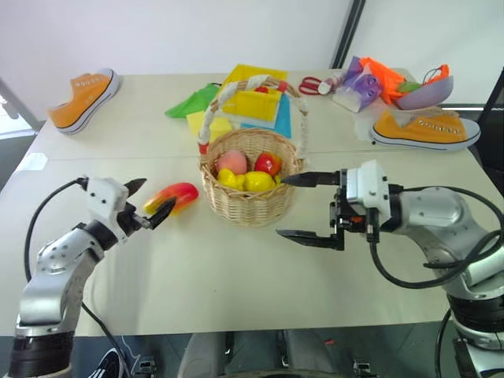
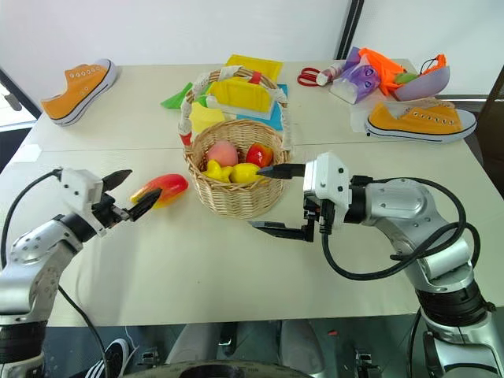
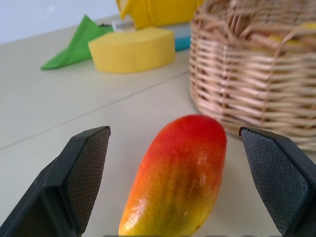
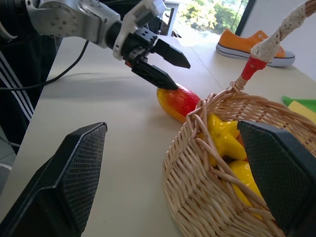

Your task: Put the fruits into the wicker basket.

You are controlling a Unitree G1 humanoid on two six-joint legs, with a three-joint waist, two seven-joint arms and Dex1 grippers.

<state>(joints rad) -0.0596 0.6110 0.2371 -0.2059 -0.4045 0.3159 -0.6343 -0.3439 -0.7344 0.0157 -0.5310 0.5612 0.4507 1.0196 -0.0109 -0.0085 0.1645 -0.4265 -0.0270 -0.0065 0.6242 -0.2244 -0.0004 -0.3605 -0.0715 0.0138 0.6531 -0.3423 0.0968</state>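
Note:
A red-yellow mango (image 1: 176, 194) lies on the table just left of the wicker basket (image 1: 248, 201). My left gripper (image 1: 154, 197) is open, its fingers on either side of the mango's near end (image 3: 177, 168), not closed on it. Inside the basket sit a pink peach (image 1: 231, 161), a red fruit (image 1: 268, 163), a yellow lemon (image 1: 258, 182) and a yellow ridged fruit (image 1: 227, 178). My right gripper (image 1: 283, 206) hangs open and empty just right of the basket, its upper finger level with the rim. The right wrist view shows the basket wall (image 4: 207, 197), the mango (image 4: 178, 101) and the left gripper (image 4: 170, 69).
Behind the basket stand a yellow plastic box (image 1: 256, 101), a yellow wedge block (image 1: 208, 124) and a green piece (image 1: 193, 101). Orange sneakers lie at the far left (image 1: 83, 98) and far right (image 1: 425, 130). A pile of toys (image 1: 394, 83) sits at the back right.

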